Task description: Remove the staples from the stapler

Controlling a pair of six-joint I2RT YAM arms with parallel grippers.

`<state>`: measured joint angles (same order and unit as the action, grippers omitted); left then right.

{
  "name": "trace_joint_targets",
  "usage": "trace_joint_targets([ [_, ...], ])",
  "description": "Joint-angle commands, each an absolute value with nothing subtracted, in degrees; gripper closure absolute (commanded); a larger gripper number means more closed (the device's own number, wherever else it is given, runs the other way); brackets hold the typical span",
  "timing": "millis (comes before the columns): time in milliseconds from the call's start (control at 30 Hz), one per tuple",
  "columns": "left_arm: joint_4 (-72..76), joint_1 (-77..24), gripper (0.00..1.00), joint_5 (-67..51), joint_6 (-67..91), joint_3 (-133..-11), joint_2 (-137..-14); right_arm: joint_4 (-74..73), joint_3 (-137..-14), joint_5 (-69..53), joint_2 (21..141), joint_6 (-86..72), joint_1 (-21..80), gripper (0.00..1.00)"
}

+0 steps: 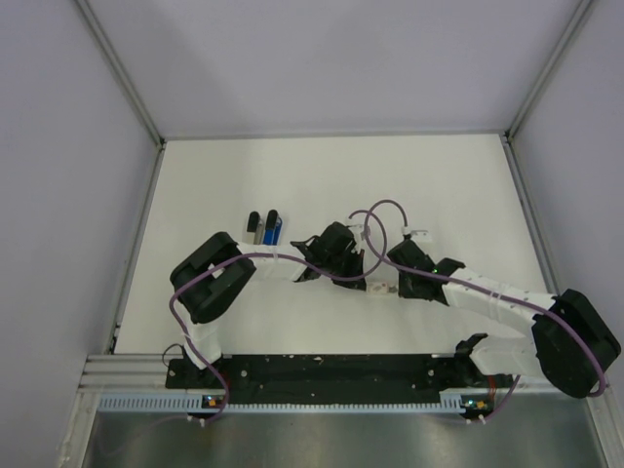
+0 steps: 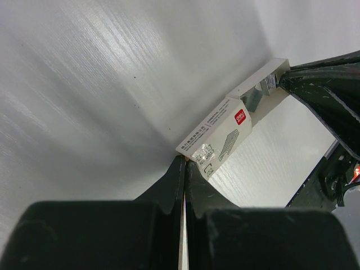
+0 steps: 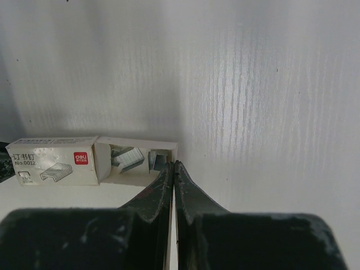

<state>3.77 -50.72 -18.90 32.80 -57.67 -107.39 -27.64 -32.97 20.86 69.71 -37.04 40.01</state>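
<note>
In the top view the stapler (image 1: 264,227) lies on the white bench (image 1: 439,185) a little left of the frame's centre. It shows as two short dark pieces side by side, one with grey and one with blue. It is too small there to tell whether it is open. It sits apart from both pincers, just left of the left arm's wrist.

The two arms meet at mid-frame over a small white staple box (image 2: 216,138). In the left wrist view the left pincer (image 2: 184,173) is closed with its fingers pressed together. Its tip is at the near corner of the box's printed sleeve (image 2: 209,145), which carries a red logo. Whether it touches the sleeve cannot be told.

The box's inner tray (image 3: 135,169) is slid out of the sleeve, and staple strips (image 3: 130,157) lie loose inside. In the right wrist view the right pincer (image 3: 173,169) is also closed and grips the tray's thin end wall. Its tip is at the tray's outer end, at lower centre of that frame.
</note>
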Motion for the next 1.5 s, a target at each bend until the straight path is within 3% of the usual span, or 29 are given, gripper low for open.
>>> trace_joint_targets([
  [0, 3.3, -51.0, 1.00, -18.8, 31.5, -59.4, -108.5, -26.7, -34.5, 20.7, 69.4, -37.2, 41.7, 1.00],
  [500, 4.7, -51.0, 1.00, -19.2, 31.6, -59.0, -110.0, -22.1, -32.6, 16.8, 68.0, -38.6, 43.3, 1.00],
  [1467, 6.4, -51.0, 1.00, -26.1, 19.7, -55.5, -106.7, -28.6, -27.7, 17.8, 61.4, -37.8, 43.3, 1.00],
])
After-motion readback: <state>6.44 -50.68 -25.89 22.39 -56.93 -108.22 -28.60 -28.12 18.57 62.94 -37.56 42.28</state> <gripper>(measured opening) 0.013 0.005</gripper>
